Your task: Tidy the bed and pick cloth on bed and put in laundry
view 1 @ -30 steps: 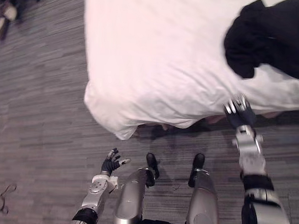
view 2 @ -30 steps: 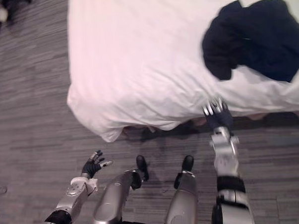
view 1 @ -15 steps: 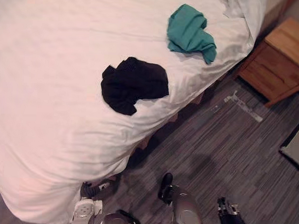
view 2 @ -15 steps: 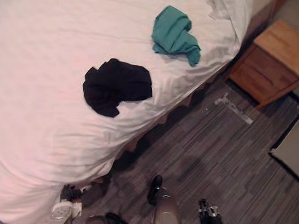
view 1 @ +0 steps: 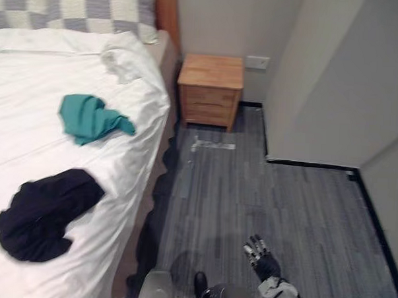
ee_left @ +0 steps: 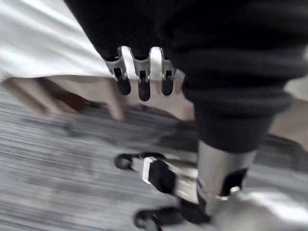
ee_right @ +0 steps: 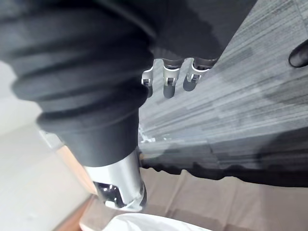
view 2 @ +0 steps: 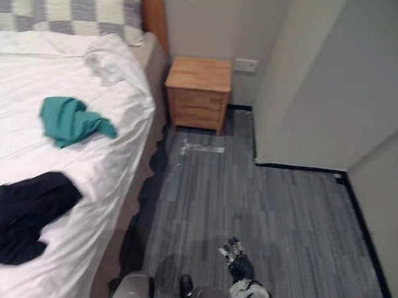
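Camera has swung: you now see black cloth (view 1: 44, 211) near left on the bed (view 1: 27, 155), teal cloth (view 1: 91, 118) farther. Left hand (ee_left: 143, 79) and right hand (view 1: 263, 257) hang empty, fingers seemingly loosely apart; nothing picked yet.

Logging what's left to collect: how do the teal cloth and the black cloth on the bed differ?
The black cloth covers more of the bed than the teal cloth. The teal cloth lies nearer the pillow, the black cloth nearer the robot. Both lie crumpled on the white sheet, apart from each other.
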You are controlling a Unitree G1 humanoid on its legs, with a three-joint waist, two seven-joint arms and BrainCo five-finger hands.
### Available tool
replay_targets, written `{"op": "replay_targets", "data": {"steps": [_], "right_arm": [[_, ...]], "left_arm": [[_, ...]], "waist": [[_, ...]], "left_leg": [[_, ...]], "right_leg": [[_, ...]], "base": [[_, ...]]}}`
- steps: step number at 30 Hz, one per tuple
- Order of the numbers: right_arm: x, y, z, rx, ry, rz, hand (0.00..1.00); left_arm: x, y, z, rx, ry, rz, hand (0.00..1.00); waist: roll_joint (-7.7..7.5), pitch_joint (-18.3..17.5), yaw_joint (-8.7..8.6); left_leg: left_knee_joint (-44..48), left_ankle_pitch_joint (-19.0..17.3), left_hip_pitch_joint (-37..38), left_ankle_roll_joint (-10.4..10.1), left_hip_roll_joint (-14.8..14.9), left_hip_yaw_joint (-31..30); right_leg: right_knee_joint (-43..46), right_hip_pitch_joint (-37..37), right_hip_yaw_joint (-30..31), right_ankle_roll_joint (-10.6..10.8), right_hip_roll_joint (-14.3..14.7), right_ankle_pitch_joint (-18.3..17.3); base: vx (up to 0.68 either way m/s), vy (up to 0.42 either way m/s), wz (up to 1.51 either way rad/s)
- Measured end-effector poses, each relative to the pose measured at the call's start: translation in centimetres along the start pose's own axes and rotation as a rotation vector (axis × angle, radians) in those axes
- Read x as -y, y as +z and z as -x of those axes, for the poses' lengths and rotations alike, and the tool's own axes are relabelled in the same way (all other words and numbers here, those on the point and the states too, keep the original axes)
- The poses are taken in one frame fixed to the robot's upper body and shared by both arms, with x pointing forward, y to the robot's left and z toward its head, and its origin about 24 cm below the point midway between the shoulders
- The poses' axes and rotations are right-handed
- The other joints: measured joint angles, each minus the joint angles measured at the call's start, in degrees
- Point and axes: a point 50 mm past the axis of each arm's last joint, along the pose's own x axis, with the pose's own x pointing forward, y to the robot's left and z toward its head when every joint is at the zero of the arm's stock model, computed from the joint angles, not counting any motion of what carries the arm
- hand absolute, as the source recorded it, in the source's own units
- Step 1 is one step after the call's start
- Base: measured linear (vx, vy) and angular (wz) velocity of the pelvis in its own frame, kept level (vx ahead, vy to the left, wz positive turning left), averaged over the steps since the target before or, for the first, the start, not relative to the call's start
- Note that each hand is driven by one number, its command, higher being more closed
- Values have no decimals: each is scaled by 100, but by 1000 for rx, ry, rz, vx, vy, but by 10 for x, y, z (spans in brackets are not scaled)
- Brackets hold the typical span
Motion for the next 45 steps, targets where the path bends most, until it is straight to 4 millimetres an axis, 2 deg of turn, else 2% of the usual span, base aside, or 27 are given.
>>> {"op": "replay_targets", "data": {"steps": [1, 3, 4, 6, 8, 10, 11, 13, 15, 16, 18, 19, 20, 21, 22, 25, 26, 28, 31, 32, 34, 36, 37, 39, 41, 43, 45], "right_arm": [[-6, -4, 0, -11, 15, 3, 0], [-23, -13, -4, -47, 57, 30, 0], [-24, -16, -5, -67, 59, 41, 0], [-21, -18, -6, -90, 51, 59, 0], [-18, -25, -3, -128, 43, 83, 0], [-9, -34, 3, -188, 20, 95, 0], [-8, -37, 0, -217, 17, 92, 0], [-1, -32, 0, -219, 2, 103, 0], [5, -34, 2, -236, -17, 99, 0], [3, -32, -2, -235, -13, 98, 0], [-1, -30, -6, -229, -3, 109, 0], [-3, -30, -8, -228, 3, 120, 0], [-4, -29, -11, -230, -8, 142, 0], [-1, -28, -11, -235, -21, 153, 0], [4, -27, -10, -247, -48, 168, 0], [11, -25, -7, -268, -69, 191, 0], [11, -26, -8, -275, -71, 196, 0], [13, -31, -5, -309, -71, 216, 0], [13, -32, -4, -316, -63, 233, 0], [15, -31, -4, -318, -66, 253, 0], [16, -28, -3, -307, -71, 266, 0], [12, -24, -6, -269, -69, 255, 0], [12, -20, -7, -245, -66, 259, 0], [8, -7, -17, -207, -51, 280, 0], [4, 0, -22, -177, -37, 291, 0], [1, 3, -23, -152, -29, 320, 0], [-8, 14, -26, -89, -14, 453, 0]], "left_arm": [[-2, 1, 0, 10, -21, -9, 0], [17, 46, 1, 162, -102, -1, 0], [16, 65, 1, 224, -106, -7, 0], [24, 83, 4, 280, -129, -62, 0], [28, 83, 4, 272, -157, -98, 0], [25, 79, 2, 262, -171, -179, 0], [20, 79, 0, 262, -150, -231, 0], [20, 73, -1, 243, -154, -284, 0], [20, 70, -1, 232, -160, -291, 0], [21, 70, -1, 230, -162, -283, 0], [20, 71, -1, 231, -156, -272, 0], [19, 71, -2, 228, -150, -266, 0], [18, 69, -3, 211, -134, -245, 0], [21, 69, -3, 210, -140, -216, 0], [26, 69, -1, 216, -142, -149, 0], [34, 70, 2, 231, -158, 14, 0], [33, 70, 2, 236, -157, 53, 0], [30, 75, 3, 255, -155, 95, 0], [27, 78, 3, 272, -169, 126, 0], [28, 79, 3, 271, -180, 128, 0], [29, 79, 3, 271, -185, 132, 0], [26, 77, 2, 263, -180, 130, 0], [24, 79, 2, 270, -183, 130, 0], [24, 78, 2, 256, -184, 152, 0], [22, 77, 1, 244, -183, 152, 0], [23, 73, 1, 239, -185, 121, 0], [26, 71, 2, 243, -196, 90, 0]], "waist": [[-122, -118, -38], [-474, -364, -182], [-521, -379, -187], [-433, -448, -164], [-344, -505, -166], [-399, -595, -233], [-476, -555, -275], [-446, -502, -419], [-389, -521, -368], [-306, -498, -365], [-238, -467, -365], [-256, -470, -360], [-217, -433, -357], [-201, -414, -376], [-120, -416, -363], [133, -378, -290], [111, -353, -232], [-33, -289, -127], [-159, -236, -58], [-160, -234, -83], [-166, -235, -81], [-289, -239, -74], [-365, -241, -46], [-363, -245, -42], [-360, -239, -49], [-342, -226, -96], [-187, -198, -124]], "left_leg": [[-99, -262, -15, -85, -51, 15], [-1539, -1403, -46, -308, -373, 202], [-2117, -1522, -35, -372, -426, 258], [-3150, -1379, 38, -491, -518, 355], [-3563, -1213, 160, -259, -596, 419], [-3782, -1152, 527, -155, -754, 469], [-3916, -1224, 792, -92, -886, 518], [-4109, -1251, 1308, -81, -910, 550], [-4295, -1408, 1616, -158, -806, 550], [-4339, -1489, 1654, -226, -624, 530], [-4435, -1601, 1682, -419, -361, 430], [-4473, -1609, 1707, -444, -301, 424], [-4386, -1540, 1741, -482, -259, 381], [-4086, -1537, 1675, -482, -258, 359], [-2983, -1516, 1310, -488, -203, 174], [-264, -605, 167, -532, 139, -142], [274, -735, -130, -452, 187, -54], [-110, -1103, -392, -445, 57, 341], [-2808, -1009, -415, -547, -272, 1664], [-3958, -624, -349, -370, -397, 2780], [-4637, -268, -302, 69, -506, 3865], [-4895, -126, -90, 1005, -783, 4463], [-4930, -294, -68, 1056, -956, 4301], [-4567, -667, -125, 1290, -964, 4043], [-4215, -971, 29, 1047, -929, 3706], [-4148, -1131, 505, 963, -1033, 3151], [-4447, -1141, 1016, 914, -1052, 2363]], "right_leg": [[-185, 69, 57, 29, -44, 8], [-534, 181, 575, 179, -120, 300], [-638, 258, 685, 192, -120, 308], [-701, 346, 681, 268, -123, 46], [-290, 340, 410, 426, -180, -309], [1145, 53, -180, 1364, -446, -1009], [2325, -461, -608, 1398, -702, -988], [2686, -620, -1062, 1112, -1107, -1185], [1074, -488, -1251, 1174, -1368, -918], [377, -484, -1330, 1130, -1301, -251], [-300, -466, -1309, 1118, -1071, 400], [-303, -429, -1335, 1037, -1013, 394], [-86, -398, -1442, 674, -990, 156], [16, -360, -1442, 621, -1001, 3], [110, -204, -1464, 618, -997, -261], [-107, 466, -1481, 562, -694, -680], [-235, 778, -1463, 429, -660, -751], [-568, 1271, -1425, 451, -763, -766], [-1098, 1700, -1572, 619, -1035, -770], [-1342, 1918, -1750, 756, -1096, -777], [-1482, 2169, -2021, 936, -1117, -875], [-1496, 2474, -2393, 1159, -1236, -1009], [-1306, 2407, -2494, 1206, -1349, -994], [-47, 1971, -2538, 1701, -1553, -1031], [2253, 1134, -2465, 2026, -1981, -800], [3778, 602, -2623, 1804, -2435, -922], [3596, 117, -2619, 1570, -2405, -1072]], "base": [[240, 4, -111], [327, -29, -37], [174, 0, -37], [165, 101, -76], [184, 157, -67], [263, 140, -51], [302, 82, -35], [354, 58, 11], [368, -10, 9], [407, -95, -6], [427, -115, -13], [466, -179, -1], [359, -170, 6], [392, -209, 11], [276, -145, 14], [337, -87, 15], [462, -57, 4], [448, -46, -5], [393, 28, 12], [507, 64, 48], [496, 69, 59], [614, 79, 84], [440, 51, 75], [540, 138, 62], [614, 201, 77], [591, 136, 125], [447, 15, 149]]}}
